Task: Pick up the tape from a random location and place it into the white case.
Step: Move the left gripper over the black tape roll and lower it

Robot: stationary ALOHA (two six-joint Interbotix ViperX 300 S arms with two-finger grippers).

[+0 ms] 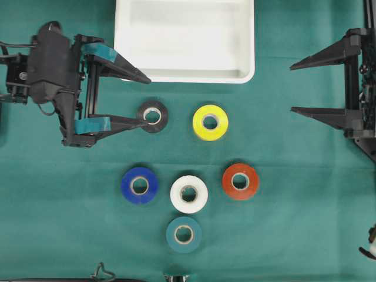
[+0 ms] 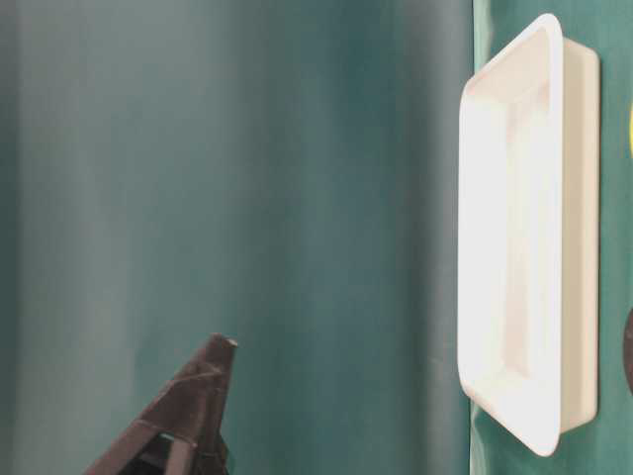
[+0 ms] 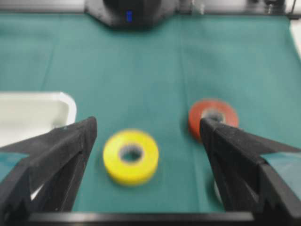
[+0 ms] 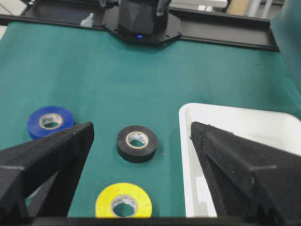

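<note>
Fingers (image 1: pixel 143 101) spread, perhaps over black tape (image 1: pixel 153 116).

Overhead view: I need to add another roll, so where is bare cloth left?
Bare cloth lies between the red roll and the right gripper, and below the left gripper, left of the blue roll. The middle, holding six rolls, is crowded.

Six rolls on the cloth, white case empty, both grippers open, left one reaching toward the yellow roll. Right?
One thing is off: the left gripper is at the black roll, not the yellow roll, as the overhead view shows. The rest holds: six rolls on the cloth, white case empty, right gripper open too.
</note>
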